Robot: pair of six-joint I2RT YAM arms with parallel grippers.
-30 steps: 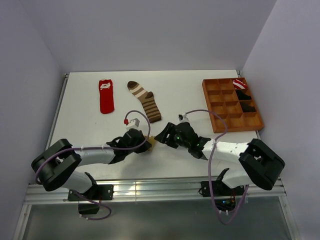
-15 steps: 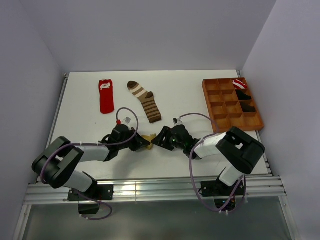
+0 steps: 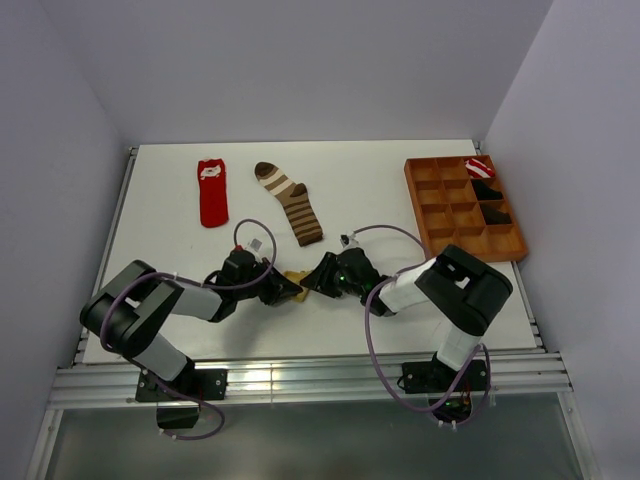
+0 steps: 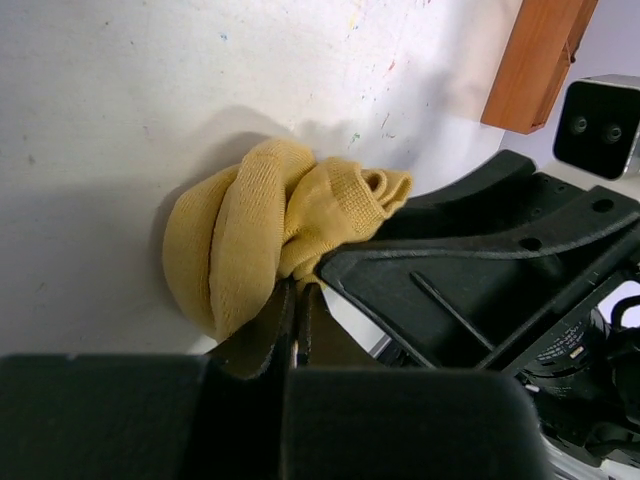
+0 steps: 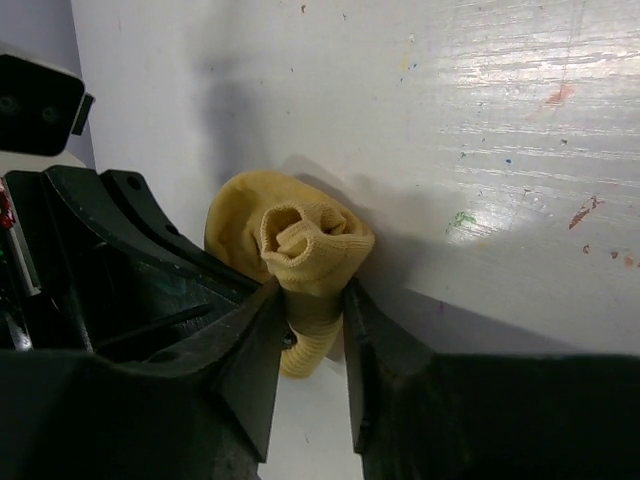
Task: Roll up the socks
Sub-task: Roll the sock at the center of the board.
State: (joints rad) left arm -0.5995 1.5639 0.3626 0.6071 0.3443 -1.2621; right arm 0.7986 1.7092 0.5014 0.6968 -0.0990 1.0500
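The mustard-yellow sock (image 3: 296, 277) lies bunched into a small roll on the table between my two grippers; it also shows in the left wrist view (image 4: 260, 230) and the right wrist view (image 5: 300, 250). My left gripper (image 3: 288, 288) is shut on an edge of it (image 4: 297, 290). My right gripper (image 3: 318, 274) is closing on its rolled end (image 5: 308, 310). The red sock with a white mark (image 3: 211, 192) and the brown-and-tan striped sock (image 3: 289, 201) lie flat at the back left.
A wooden compartment tray (image 3: 462, 208) stands at the back right; it holds a red-and-white rolled bundle (image 3: 480, 167) and black bundles (image 3: 487, 190). Its corner shows in the left wrist view (image 4: 535, 60). The table's near edge (image 3: 300, 358) runs along the bottom.
The right gripper has moved down and a little left at the yellow sock, and the left gripper has stayed about where it was.
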